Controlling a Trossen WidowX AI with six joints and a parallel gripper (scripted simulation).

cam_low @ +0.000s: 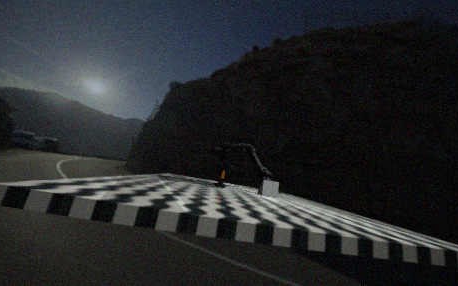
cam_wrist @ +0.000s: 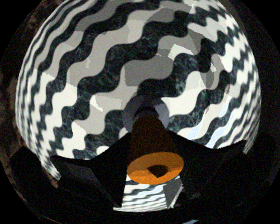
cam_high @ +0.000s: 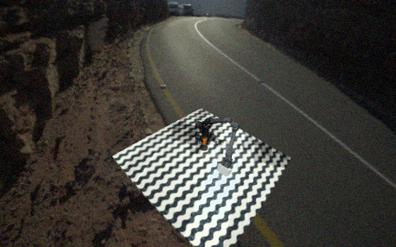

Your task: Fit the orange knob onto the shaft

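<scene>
The orange knob [cam_high: 204, 142] [cam_low: 223, 174] [cam_wrist: 155, 168] is a tapered piece, with a dark opening in its near end face in the wrist view. My gripper [cam_high: 204, 136] [cam_wrist: 152, 146] is shut on it, with a black finger on either side. The knob's far end is over the round grey pedestal [cam_high: 203, 148] [cam_low: 220, 184] [cam_wrist: 131, 114], whose rim shows around it in the wrist view. A dark patch lies between knob and pedestal there; whether it is shaft or shadow I cannot tell. The shaft's flat side and the exact gap are hidden.
The arm's pale base block [cam_high: 224, 168] [cam_low: 268, 188] stands to the right of the pedestal in the top and exterior views. The arm arches from it over to the knob. The tabletop [cam_high: 186, 207] [cam_low: 120, 214] has wavy black and white stripes, with a road and dark rocky slopes around it.
</scene>
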